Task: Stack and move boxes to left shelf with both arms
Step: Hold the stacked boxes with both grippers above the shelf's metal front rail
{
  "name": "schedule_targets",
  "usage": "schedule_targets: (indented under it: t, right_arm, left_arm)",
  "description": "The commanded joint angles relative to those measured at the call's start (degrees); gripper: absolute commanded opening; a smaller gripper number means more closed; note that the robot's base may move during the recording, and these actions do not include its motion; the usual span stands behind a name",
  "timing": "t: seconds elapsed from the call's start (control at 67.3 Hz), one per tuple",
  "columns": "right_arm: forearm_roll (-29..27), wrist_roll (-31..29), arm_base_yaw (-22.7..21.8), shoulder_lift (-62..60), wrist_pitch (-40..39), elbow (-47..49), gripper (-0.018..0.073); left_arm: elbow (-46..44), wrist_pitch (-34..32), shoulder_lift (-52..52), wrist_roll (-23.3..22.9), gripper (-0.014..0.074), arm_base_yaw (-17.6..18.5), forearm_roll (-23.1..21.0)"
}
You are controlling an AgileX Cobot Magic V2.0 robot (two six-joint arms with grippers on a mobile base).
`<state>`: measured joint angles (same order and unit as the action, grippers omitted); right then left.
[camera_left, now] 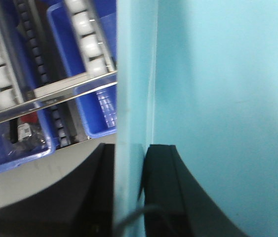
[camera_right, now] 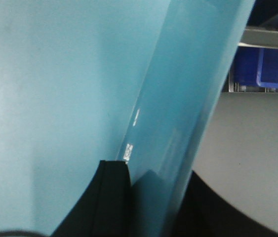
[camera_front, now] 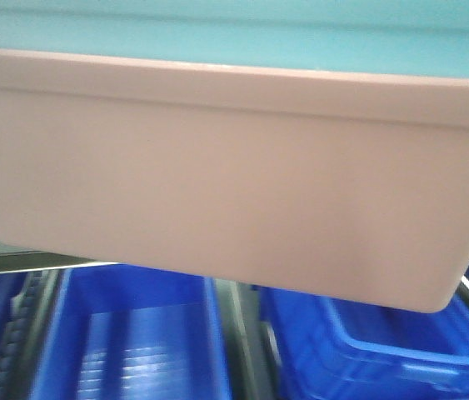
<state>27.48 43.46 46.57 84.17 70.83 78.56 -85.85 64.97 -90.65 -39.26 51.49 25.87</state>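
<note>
Mostly pink box (camera_front: 217,183) fills front view | blue box (camera_front: 217,29) cropped; bins (camera_front: 134,329) blurred

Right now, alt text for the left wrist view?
The left gripper pinches the wall of the light blue box, which fills the right half. Behind on the left: white rollers, a silver bar and dark blue bins.

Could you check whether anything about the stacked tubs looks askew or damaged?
The pink tub sits tilted in the front view, its right end lower, though the camera angle may exaggerate that. The blue tub is nested inside, its walls clamped by the left gripper and right gripper. No cracks or spills show.
</note>
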Motion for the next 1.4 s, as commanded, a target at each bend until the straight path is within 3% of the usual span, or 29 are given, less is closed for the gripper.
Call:
schedule_targets:
  t: [0.0,1.383]
  right_arm:
    - [-2.82,-1.95,1.75,-1.64,-11.68,2.83,0.0028]
    - [-2.82,-1.95,1.75,-1.64,-11.68,2.83,0.0028]
  left_arm:
    - [-2.87,-12.28,2.52,-0.10,-0.0012,2.17,-4.53]
    - [-2.87,-12.28,2.52,-0.10,-0.0012,2.17,-4.53]
